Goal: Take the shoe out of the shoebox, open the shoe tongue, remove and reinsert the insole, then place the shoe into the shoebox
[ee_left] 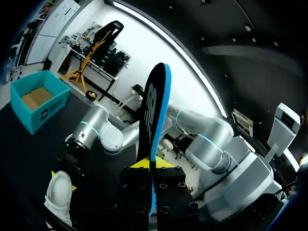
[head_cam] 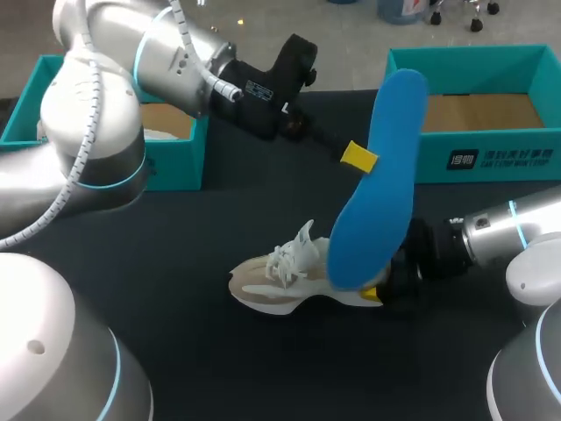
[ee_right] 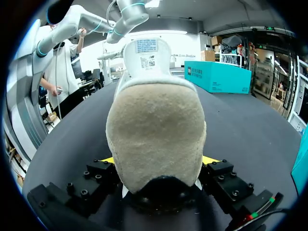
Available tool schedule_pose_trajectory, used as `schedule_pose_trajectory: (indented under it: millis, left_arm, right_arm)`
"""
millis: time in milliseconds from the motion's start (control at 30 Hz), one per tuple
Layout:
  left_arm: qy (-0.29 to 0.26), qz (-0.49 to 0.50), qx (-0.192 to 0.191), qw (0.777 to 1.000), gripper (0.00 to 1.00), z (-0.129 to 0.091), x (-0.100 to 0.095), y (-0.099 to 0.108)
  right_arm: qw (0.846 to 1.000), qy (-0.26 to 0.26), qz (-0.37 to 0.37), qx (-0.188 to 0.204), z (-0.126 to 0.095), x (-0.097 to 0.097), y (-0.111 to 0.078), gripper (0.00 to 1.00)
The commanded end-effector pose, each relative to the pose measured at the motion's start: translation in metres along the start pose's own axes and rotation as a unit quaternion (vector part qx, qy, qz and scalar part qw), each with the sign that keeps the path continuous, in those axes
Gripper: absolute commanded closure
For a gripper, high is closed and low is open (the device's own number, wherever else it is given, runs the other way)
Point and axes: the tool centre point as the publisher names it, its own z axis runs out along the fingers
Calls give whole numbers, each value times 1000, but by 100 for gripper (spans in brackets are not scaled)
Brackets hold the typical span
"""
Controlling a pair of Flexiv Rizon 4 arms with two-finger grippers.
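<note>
The left gripper [head_cam: 359, 158] is squeezing the long blue foam insole [head_cam: 377, 202] near its middle. It is holding the insole up in the air, tilted, and the low end seems to be hanging near the back of the shoe. In the left wrist view the insole [ee_left: 154, 110] is standing on its thin edge between the yellow tips of the left gripper [ee_left: 150, 166].

The beige and white lace-up shoe [head_cam: 280, 282] is lying on the black table [head_cam: 219, 368]. The right gripper [head_cam: 379, 294] is pinching its heel from both sides. In the right wrist view the fuzzy heel of the shoe [ee_right: 154, 130] is sitting tight between the fingers of the right gripper [ee_right: 159, 161].

Here is what I think could be going wrong soon. The insole is looking soft and bendy, and it is being held at only one spot. So it could be twisting, or folding up against the rim of the shoe instead of sliding in. Its low end is hanging close to the right gripper and could be bumping it. The shoe is being held only at the heel, so a hard push could be tipping its toe up. The open teal cardboard shoebox [head_cam: 473, 158] is waiting well apart, at the far right of the table.
</note>
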Motion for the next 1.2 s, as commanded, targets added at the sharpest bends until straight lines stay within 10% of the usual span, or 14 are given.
schedule_pose_trajectory:
  millis: [33,1200]
  left_arm:
    - [-12,4,31,999,100,-11,10,17]
    - [44,26,87,995,100,-42,27,27]
  right_arm:
    - [1000,-1,0,2,1,1,1,100]
    - [1000,-1,0,2,1,1,1,100]
